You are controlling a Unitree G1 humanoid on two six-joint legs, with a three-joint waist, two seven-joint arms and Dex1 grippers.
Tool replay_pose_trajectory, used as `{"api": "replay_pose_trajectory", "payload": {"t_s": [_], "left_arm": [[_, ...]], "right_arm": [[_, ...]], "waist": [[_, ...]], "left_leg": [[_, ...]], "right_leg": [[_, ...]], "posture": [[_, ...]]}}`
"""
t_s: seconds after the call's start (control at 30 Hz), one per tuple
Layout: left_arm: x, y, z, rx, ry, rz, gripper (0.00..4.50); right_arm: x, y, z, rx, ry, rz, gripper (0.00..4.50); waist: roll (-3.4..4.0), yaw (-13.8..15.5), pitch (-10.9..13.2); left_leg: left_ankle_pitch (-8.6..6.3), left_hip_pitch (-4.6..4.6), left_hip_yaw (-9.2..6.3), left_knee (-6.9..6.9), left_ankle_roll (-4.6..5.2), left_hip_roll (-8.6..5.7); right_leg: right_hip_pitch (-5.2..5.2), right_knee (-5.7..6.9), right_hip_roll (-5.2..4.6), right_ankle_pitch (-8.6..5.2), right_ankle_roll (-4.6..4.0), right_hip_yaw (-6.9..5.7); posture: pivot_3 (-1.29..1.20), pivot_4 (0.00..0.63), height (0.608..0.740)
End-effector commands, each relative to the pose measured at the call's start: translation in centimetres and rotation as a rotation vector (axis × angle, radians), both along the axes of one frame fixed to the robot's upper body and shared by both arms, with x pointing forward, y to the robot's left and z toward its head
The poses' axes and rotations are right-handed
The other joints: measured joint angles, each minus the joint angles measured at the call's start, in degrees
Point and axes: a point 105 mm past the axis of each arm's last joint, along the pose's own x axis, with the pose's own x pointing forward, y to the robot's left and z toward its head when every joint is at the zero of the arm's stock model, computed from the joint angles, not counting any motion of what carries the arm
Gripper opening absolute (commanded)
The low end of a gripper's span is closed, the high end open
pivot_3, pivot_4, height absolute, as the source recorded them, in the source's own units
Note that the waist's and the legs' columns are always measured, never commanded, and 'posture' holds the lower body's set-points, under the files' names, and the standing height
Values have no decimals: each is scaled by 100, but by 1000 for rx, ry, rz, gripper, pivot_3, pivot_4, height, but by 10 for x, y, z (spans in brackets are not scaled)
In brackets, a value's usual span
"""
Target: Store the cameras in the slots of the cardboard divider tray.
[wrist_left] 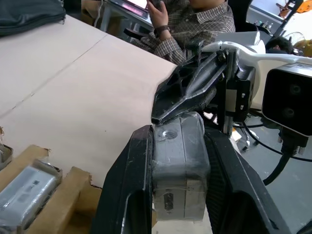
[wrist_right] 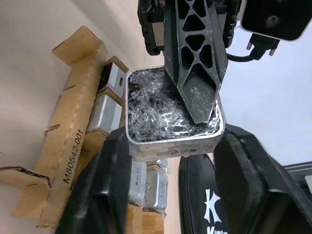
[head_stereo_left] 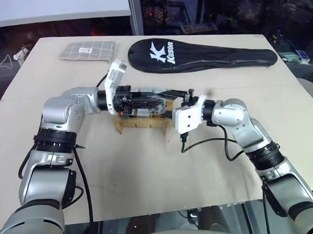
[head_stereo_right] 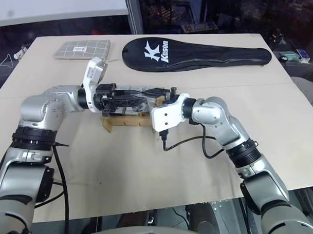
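Mid-air handover above the tray: my left gripper (wrist_left: 178, 214) is clamped on a silver-grey camera (wrist_left: 178, 165), its two black fingers (wrist_left: 124, 195) pressing the block's sides. My right gripper (wrist_right: 168, 161) meets it from the opposite side; its jaws flank the same block w/ a visible gap on one side, so I judge that hold loosening, not firm. Both arms point at each other, level, w/ the camera between them. Directly below sits the cardboard divider tray (wrist_right: 73, 141), several slots already holding cameras (wrist_right: 105, 112). Left arm carries the piece, so the coming move is down into a free slot. Beyond: grey checked pouch (head_stereo_left: 87, 49), black racket cover (head_stereo_left: 200, 54).
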Motion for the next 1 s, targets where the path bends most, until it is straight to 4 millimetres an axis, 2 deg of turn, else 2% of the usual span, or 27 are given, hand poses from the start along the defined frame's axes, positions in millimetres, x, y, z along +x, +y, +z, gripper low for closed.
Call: {"api": "replay_pose_trajectory", "payload": {"t_s": [0.03,0.07,0.13,0.27,0.33,0.4,0.47,0.6,0.7,0.83,1.0], "left_arm": [[-2,2,4,48,-105,-38,776],[-1,2,3,51,-136,-44,776],[8,3,-2,84,-212,-9,776],[21,2,-9,150,-363,-33,776],[23,0,-10,137,-392,-63,776],[27,-5,-10,107,-414,-87,776],[31,-9,-11,83,-436,-102,776],[35,-16,-13,50,-480,-126,776],[40,-13,-13,69,-510,-108,776],[46,-7,-13,101,-531,-79,776],[47,6,-21,154,-535,-55,776]], "right_arm": [[-6,-10,-5,77,174,-22,4075],[-8,-14,-6,101,236,-28,4456],[-11,-27,-6,169,324,-61,4456],[-16,-74,-16,328,565,-169,4456],[-25,-91,-21,365,687,-191,4456],[-43,-113,-21,441,830,-202,4456],[-59,-127,-21,472,910,-206,4456],[-89,-144,-22,504,1005,-210,4456],[-109,-154,-19,547,1095,-210,4456],[-116,-172,-18,564,1073,-269,4456],[-123,-184,-19,574,1038,-282,4456]], "waist": [[0,11,0],[0,17,0],[1,25,0],[0,80,0],[0,82,0],[0,122,0],[1,113,0],[0,54,0],[-2,30,-1],[-4,24,-2],[-3,28,-2]], "left_leg": [[0,1,0,0,0,0],[0,-1,-1,0,0,0],[0,-1,-1,0,0,0],[0,1,-3,1,1,-10],[0,1,-5,2,2,-15],[0,-1,-6,2,3,-18],[-1,1,-6,1,4,-19],[-1,7,-13,1,4,-18],[-1,11,-15,2,5,-18],[-1,12,-9,2,5,-16],[-1,18,-12,2,5,-17]], "right_leg": [[1,0,0,0,0,0],[1,-1,0,0,0,-1],[1,-2,-1,0,-1,-1],[9,-5,-10,0,0,-3],[13,-8,-13,0,0,-4],[14,-9,-16,0,0,-5],[15,-10,-16,-1,1,-3],[31,-11,-15,-2,4,-7],[37,-8,-14,-3,7,-6],[47,-7,-12,-14,31,-1],[45,-8,-11,-13,34,-1]], "posture": [[0,150,740],[0,150,740],[0,150,740],[0,150,740],[0,150,740],[0,150,740],[0,150,740],[0,150,740],[0,150,740],[0,150,740],[0,150,740]]}}
